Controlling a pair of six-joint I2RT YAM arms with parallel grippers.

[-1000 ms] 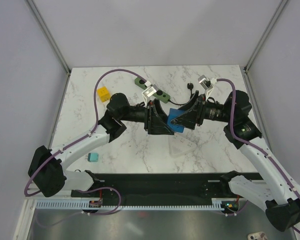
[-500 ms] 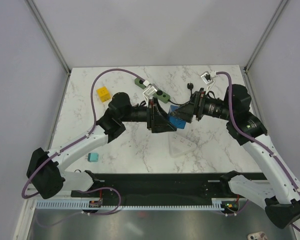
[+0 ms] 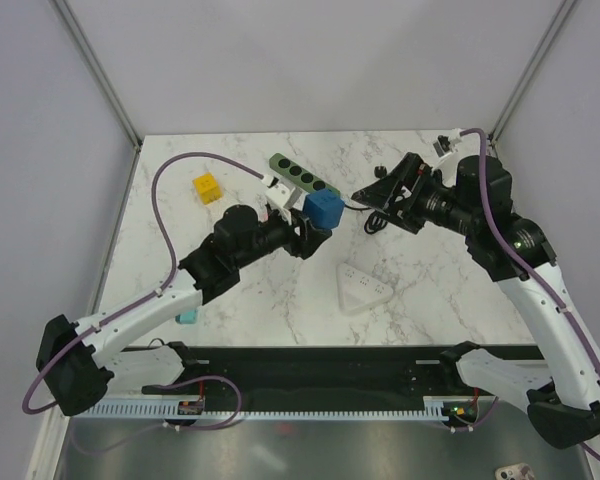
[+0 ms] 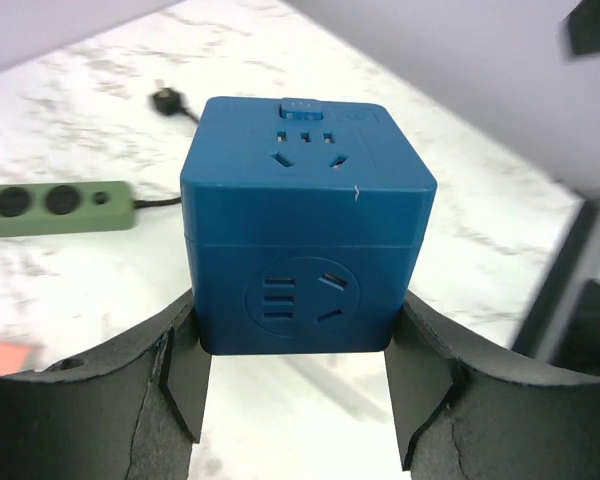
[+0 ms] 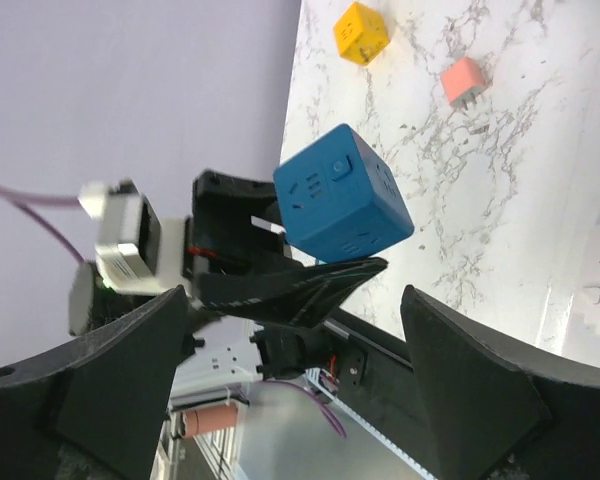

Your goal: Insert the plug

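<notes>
My left gripper [image 3: 312,222] is shut on a blue cube socket [image 3: 323,211] and holds it above the table. In the left wrist view the cube [image 4: 308,225] sits between both fingers [image 4: 185,370], with one socket face toward the camera and one on top. My right gripper [image 3: 368,196] is open and empty, to the right of the cube and apart from it. In the right wrist view the cube [image 5: 342,207] is straight ahead of it. A black plug [image 3: 382,171] lies on the table at the back; it also shows in the left wrist view [image 4: 166,100].
A green power strip [image 3: 302,176] lies behind the cube. A yellow cube [image 3: 207,186] is at the back left. A white triangular socket [image 3: 363,287] lies at the front middle and a small teal block [image 3: 187,316] at the front left. A pink block [image 5: 463,80] lies on the table.
The two grippers were together around the blue cube. The right gripper has since let go and drawn back to the right. The left arm has carried the cube down and back.
</notes>
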